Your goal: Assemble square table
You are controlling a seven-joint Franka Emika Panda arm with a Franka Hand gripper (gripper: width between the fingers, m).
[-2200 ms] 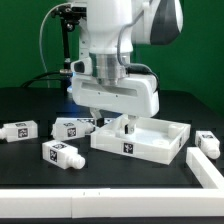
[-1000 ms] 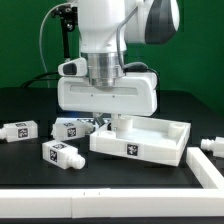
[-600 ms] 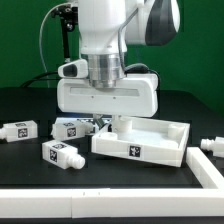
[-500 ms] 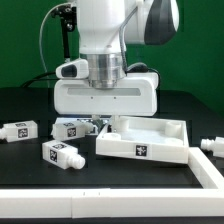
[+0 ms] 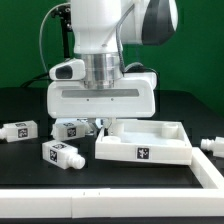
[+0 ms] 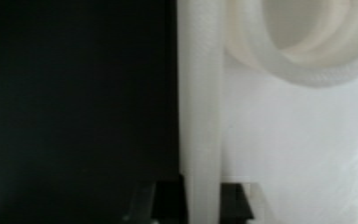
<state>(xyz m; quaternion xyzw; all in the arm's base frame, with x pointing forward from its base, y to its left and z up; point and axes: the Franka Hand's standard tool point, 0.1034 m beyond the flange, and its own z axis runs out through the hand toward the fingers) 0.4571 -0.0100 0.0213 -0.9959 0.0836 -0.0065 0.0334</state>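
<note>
Hand (image 5: 104, 124) tight on raised rim of white, tagged square top (image 5: 150, 146)

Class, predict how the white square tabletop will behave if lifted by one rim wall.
The square tabletop looks like rigid moulded plastic, so probably stiff. Its hollow tray shape suggests lightness. Held by the tool at one thin wall, it may tilt.

A plain, uniformly green wall (image 5: 25, 45) stood behind the far edge of the table (image 5: 20, 165), filling the background from the far left corner to the far right corner. The table surface was matte black and evenly lit, with soft, short shadows. A long white rail (image 5: 100, 205) ran along the near edge, corner to corner.
</note>
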